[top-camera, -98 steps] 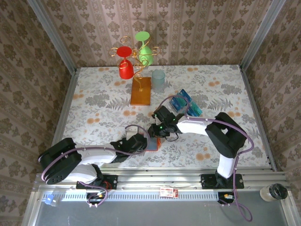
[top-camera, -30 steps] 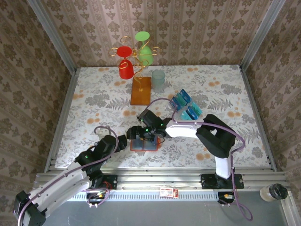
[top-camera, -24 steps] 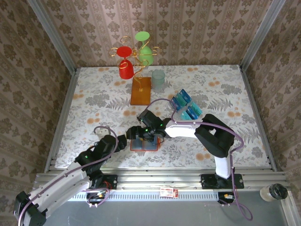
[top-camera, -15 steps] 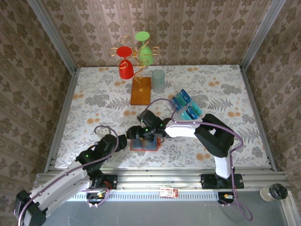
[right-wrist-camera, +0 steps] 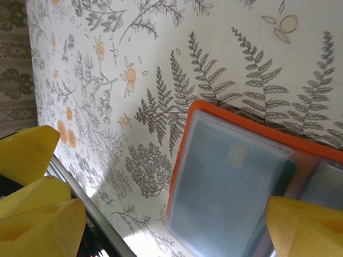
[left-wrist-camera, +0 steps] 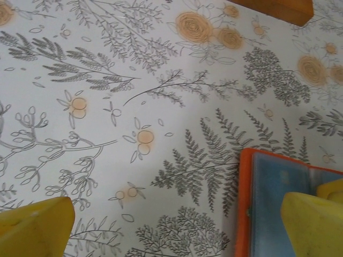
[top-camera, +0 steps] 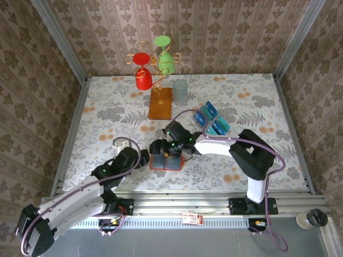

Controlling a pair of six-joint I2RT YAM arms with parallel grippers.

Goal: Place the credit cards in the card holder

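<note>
The orange card holder [top-camera: 172, 163] lies open on the floral tabletop, near the front middle. Its clear sleeve [right-wrist-camera: 236, 187] shows a blue card inside. My right gripper [top-camera: 164, 150] hovers over its far left part, open, with the sleeve page between the fingers [right-wrist-camera: 305, 227]. My right gripper [right-wrist-camera: 177, 225] holds nothing. My left gripper [top-camera: 145, 159] is just left of the holder, open and empty. In the left wrist view my left gripper [left-wrist-camera: 177, 227] is over bare cloth, with the holder's orange edge [left-wrist-camera: 245, 203] beside its right finger. Loose blue and teal credit cards [top-camera: 212, 119] lie farther right.
A gold wire stand on an orange-brown base [top-camera: 161, 103] holds a red cup [top-camera: 142, 76] and a green cup [top-camera: 165, 58] at the back. A pale glass [top-camera: 180, 91] stands beside it. The table's near edge [right-wrist-camera: 80, 206] is close to the holder.
My left arm has moved up and left, bringing its gripper a little away from the holder. The right gripper has shifted slightly left over the holder. Both are now open.
</note>
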